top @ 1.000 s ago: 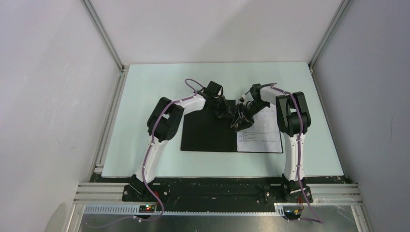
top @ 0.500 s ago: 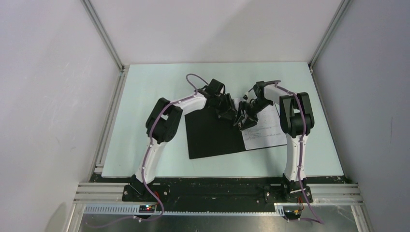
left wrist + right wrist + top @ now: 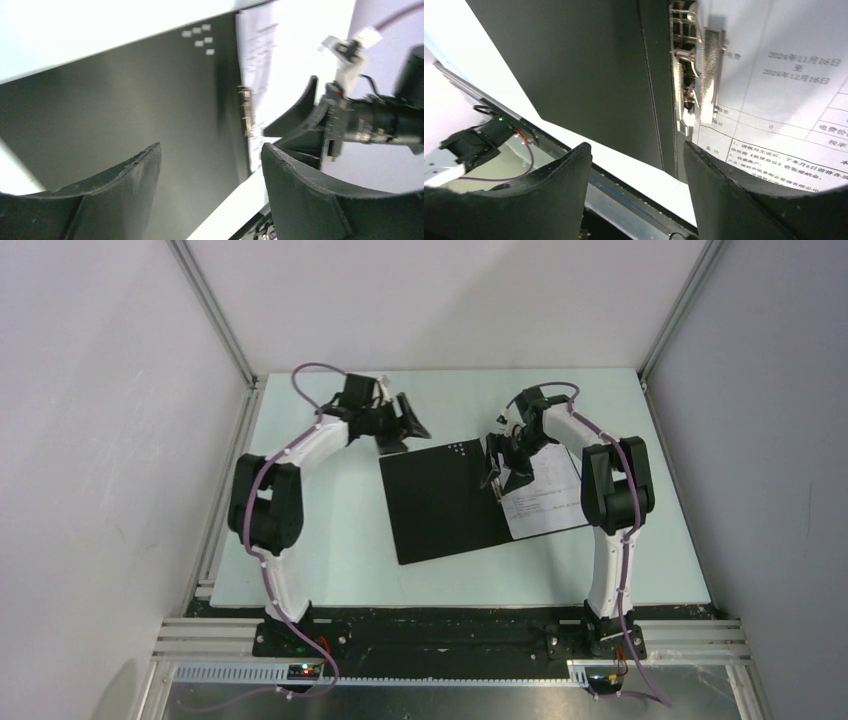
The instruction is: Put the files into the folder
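Saw folder (image 3: 445, 502) lying open, black inside up, skewed on tabletop (image 3: 320, 530). Spotted files (image 3: 545, 502) on its right half, spine-side edge under metal clip (image 3: 694, 85), presumably to pin them. Found left gripper (image 3: 405, 426) off folder's far-left corner, fingers wide, empty. Found right gripper (image 3: 503, 472) over clip, fingers wide, gripping nothing. Judged filing about done, cover not yet shut

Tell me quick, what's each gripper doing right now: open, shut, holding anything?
Left gripper: open, holding nothing.
Right gripper: open, holding nothing, poised over the folder.
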{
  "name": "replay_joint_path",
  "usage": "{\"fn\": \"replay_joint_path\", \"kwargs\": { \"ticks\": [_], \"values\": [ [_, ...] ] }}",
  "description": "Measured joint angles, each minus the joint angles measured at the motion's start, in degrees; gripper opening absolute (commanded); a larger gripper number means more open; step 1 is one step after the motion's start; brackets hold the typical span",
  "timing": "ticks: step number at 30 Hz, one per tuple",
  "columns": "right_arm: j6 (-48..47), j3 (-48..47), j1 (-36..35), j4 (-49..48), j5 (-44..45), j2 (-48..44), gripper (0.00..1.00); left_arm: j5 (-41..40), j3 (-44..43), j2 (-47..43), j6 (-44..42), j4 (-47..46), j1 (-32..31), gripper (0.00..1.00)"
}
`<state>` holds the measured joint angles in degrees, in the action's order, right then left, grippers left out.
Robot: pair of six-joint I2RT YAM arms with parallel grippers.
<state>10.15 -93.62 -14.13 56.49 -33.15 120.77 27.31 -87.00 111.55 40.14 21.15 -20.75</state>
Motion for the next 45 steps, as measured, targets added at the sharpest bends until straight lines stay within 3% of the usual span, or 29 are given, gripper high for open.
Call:
{"fn": "replay_joint_path", "kwargs": {
  "ticks": [6,15,31,36,44,45],
  "values": [
    [-4.42,-0.44,-1.07,-0.61,1.97,0.04,0.63,-0.68,12.07,-2.95,-4.2,0.76,7.8,0.76],
    [-9.94,-5.57,1.86,0.72,4.72,0.42,0.59,-3.43,26.53,-8.81,-5.57,3.8,8.94,0.74],
    [-10.14,-1.77,4.94,0.48,0.17,5.25,0.63,15.45,34.95,-8.13,-4.33,-4.2,9.7,0.8],
    [-8.57,-1.4,5.09,0.07,-2.99,5.68,0.64,22.58,36.59,-5.84,-1.31,-12.76,9.62,0.8],
    [-7.08,-1.11,5.09,-0.2,-6.71,6.14,0.68,20.28,34.21,-9.22,-1.77,-18.47,9.29,0.81],
    [-7.08,-1.77,5.09,0.04,-6.71,6.14,0.69,20.31,32.94,-10.36,-1.92,-18.56,9.29,0.88]
  ]
}}
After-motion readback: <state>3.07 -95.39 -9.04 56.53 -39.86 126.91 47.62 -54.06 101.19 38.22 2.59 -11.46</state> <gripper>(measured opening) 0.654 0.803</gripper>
